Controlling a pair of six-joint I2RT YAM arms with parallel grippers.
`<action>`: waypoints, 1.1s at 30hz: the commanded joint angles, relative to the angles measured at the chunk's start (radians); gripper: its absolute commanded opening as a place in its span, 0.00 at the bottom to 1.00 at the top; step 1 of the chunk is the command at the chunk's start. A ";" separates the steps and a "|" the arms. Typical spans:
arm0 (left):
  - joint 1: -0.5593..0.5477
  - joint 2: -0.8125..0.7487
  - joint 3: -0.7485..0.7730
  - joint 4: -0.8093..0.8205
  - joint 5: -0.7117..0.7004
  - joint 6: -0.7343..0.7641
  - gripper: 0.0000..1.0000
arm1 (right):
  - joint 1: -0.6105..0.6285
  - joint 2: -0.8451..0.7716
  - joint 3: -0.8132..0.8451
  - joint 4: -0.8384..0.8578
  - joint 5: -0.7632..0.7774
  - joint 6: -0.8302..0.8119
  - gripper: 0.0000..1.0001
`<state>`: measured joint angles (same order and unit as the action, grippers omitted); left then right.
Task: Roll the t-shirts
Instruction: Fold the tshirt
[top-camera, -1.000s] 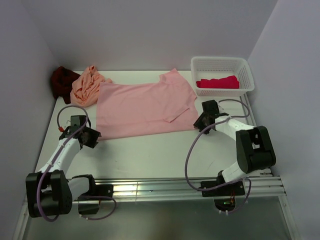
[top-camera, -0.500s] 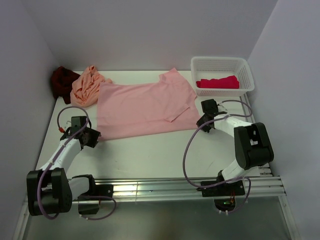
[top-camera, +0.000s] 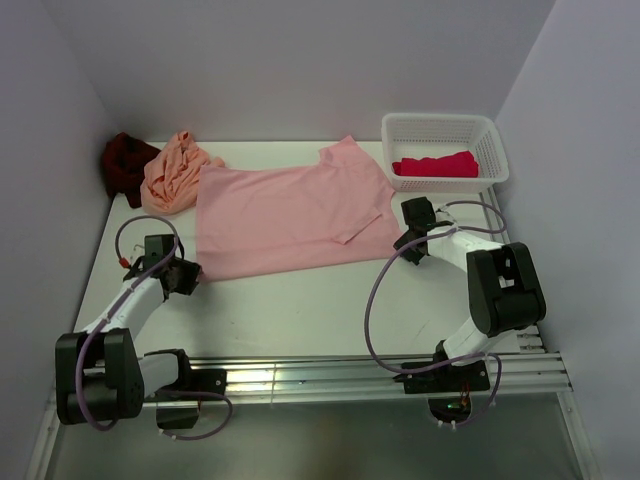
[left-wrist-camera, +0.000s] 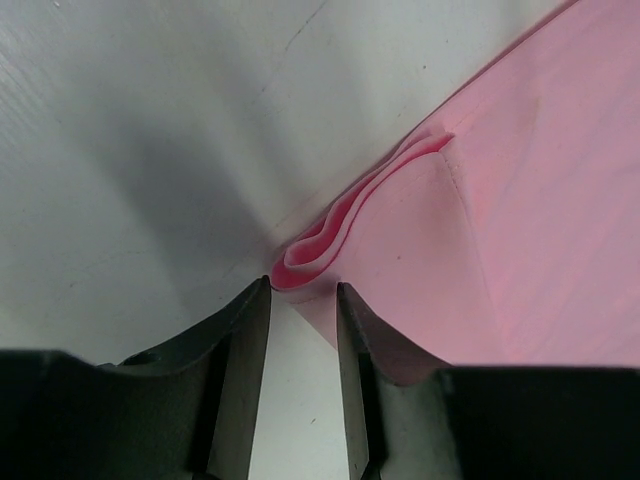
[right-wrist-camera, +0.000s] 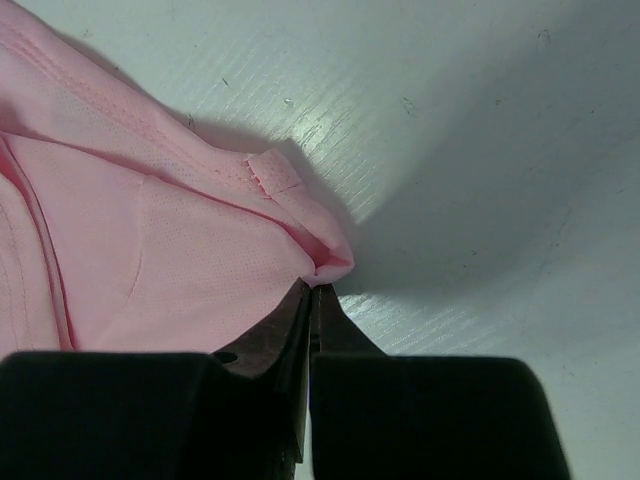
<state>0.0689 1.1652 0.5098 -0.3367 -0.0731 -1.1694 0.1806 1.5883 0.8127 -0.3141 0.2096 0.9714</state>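
Left claw (left-wrist-camera: 303, 300): fingers a narrow gap apart with bare table (left-wrist-camera: 150, 120) showing between them; holds nothing; the layered corner of the light pink t-shirt (left-wrist-camera: 500, 250) lies right at its tips.
Right claw (right-wrist-camera: 312, 292): fingers pressed together; they appear to pinch a puckered corner of the light pink t-shirt, which spreads away to one side of the claw.
Cloth between the claws: the light pink t-shirt lies flat, stretched from one claw to the other.
Risk, left: closing from here may catch only the top layer, or nothing, because the corner sits at the tips, not between them.
Risk, right: the pinch is shallow, so a pull could slip it free and skew the roll.
Arms: both reach forward, low, wrists close to the table.
Beyond the left claw: a bunched peach-orange tee (top-camera: 170, 175); past it a dark maroon tee (top-camera: 125, 165).
Beyond the right claw: a white basket (top-camera: 440, 120) holding a bright red tee (top-camera: 435, 165).
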 joint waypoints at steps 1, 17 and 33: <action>-0.006 0.014 -0.014 0.047 -0.005 -0.012 0.38 | -0.001 -0.007 0.000 -0.028 0.045 0.003 0.00; -0.052 0.132 -0.027 0.071 -0.011 -0.041 0.41 | 0.007 -0.031 0.014 -0.048 0.053 -0.002 0.00; -0.060 0.091 0.053 -0.090 -0.091 0.004 0.00 | 0.019 -0.105 0.034 -0.146 0.091 0.006 0.00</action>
<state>0.0113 1.2713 0.5358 -0.3214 -0.1154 -1.2041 0.1963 1.5192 0.8131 -0.4133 0.2459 0.9718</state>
